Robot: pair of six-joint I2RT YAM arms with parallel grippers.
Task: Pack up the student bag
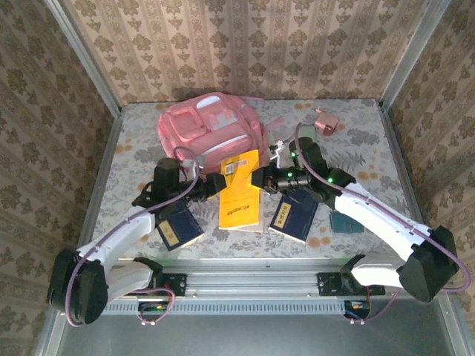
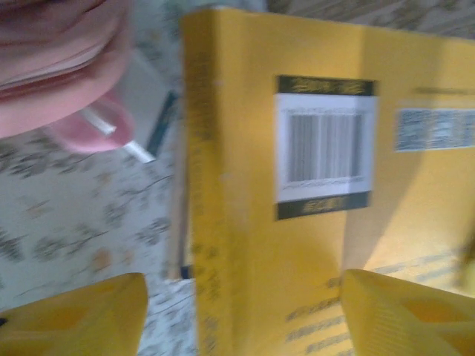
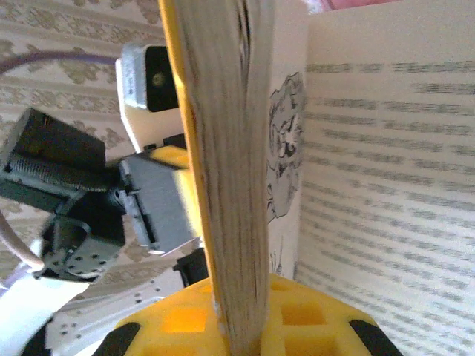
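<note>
The pink student bag (image 1: 211, 122) lies at the back of the table, and its pink fabric (image 2: 59, 59) fills the upper left of the left wrist view. A yellow book (image 1: 239, 189) with a barcode label (image 2: 325, 147) is raised on edge in front of the bag, between the two grippers. My right gripper (image 1: 265, 180) is shut on the book's page block (image 3: 226, 185), with some pages fanned open to the right. My left gripper (image 1: 211, 185) is open, and its yellow fingers (image 2: 74, 315) straddle the book's spine (image 2: 204, 222) with a wide gap.
Two dark blue books lie flat near the front, one on the left (image 1: 177, 226) and one on the right (image 1: 295, 216). A small teal item (image 1: 346, 221) rests at the right. A small pink box (image 1: 325, 121) sits at the back right. Patterned walls enclose the table.
</note>
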